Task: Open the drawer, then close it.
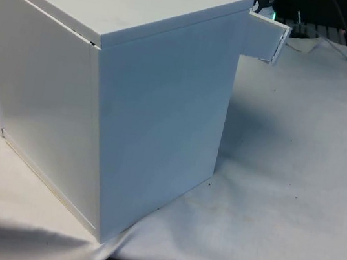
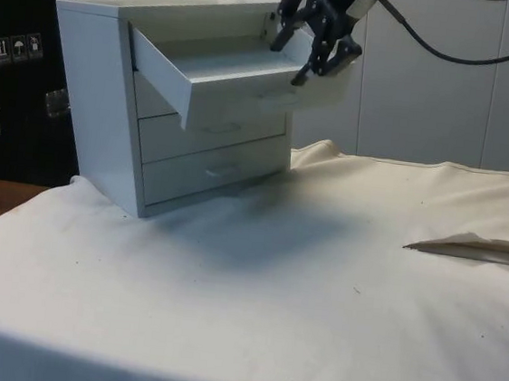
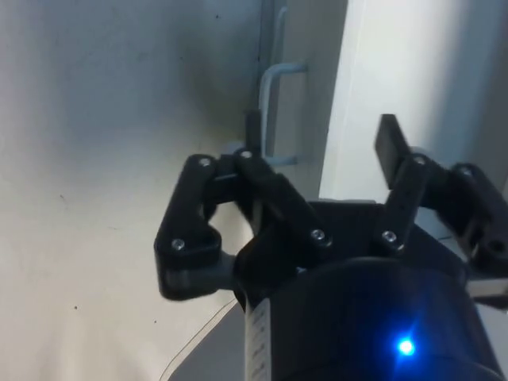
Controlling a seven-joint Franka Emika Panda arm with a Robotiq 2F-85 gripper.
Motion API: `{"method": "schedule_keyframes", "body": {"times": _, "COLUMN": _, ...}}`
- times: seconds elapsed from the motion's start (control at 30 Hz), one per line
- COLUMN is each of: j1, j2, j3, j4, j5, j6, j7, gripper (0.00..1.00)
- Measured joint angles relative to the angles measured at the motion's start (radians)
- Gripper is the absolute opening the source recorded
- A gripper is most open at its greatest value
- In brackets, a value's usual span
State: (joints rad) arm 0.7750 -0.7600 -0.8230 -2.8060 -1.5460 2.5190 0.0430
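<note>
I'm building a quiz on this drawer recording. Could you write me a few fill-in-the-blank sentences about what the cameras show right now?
1. The chest of drawers has ____ drawers.
2. The one pulled out is the ____ drawer.
3. The gripper is at that drawer's ____ panel.
4. The table is covered with a ____ cloth.

Missing words: three; top; front; white
</note>
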Motion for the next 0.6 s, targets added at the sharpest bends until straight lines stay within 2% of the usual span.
{"method": "schedule_keyframes", "body": {"times": 0.2, "j1": 0.0, "j2": 0.0, "j3": 0.0, "j4": 0.0, "j5": 0.0, "j6": 0.0, "j7": 0.0, "gripper": 1.0}}
{"method": "schedule_keyframes", "body": {"times": 0.47, "j1": 0.007, "j2": 0.0, "j3": 0.009, "j4": -0.012, "j5": 0.0, "j6": -0.001, "j7": 0.022, "gripper": 1.0}}
{"method": "schedule_keyframes", "body": {"times": 0.6, "j1": 0.007, "j2": -0.003, "j3": 0.025, "j4": -0.037, "j5": -0.003, "j6": -0.006, "j7": 0.056, "gripper": 1.0}}
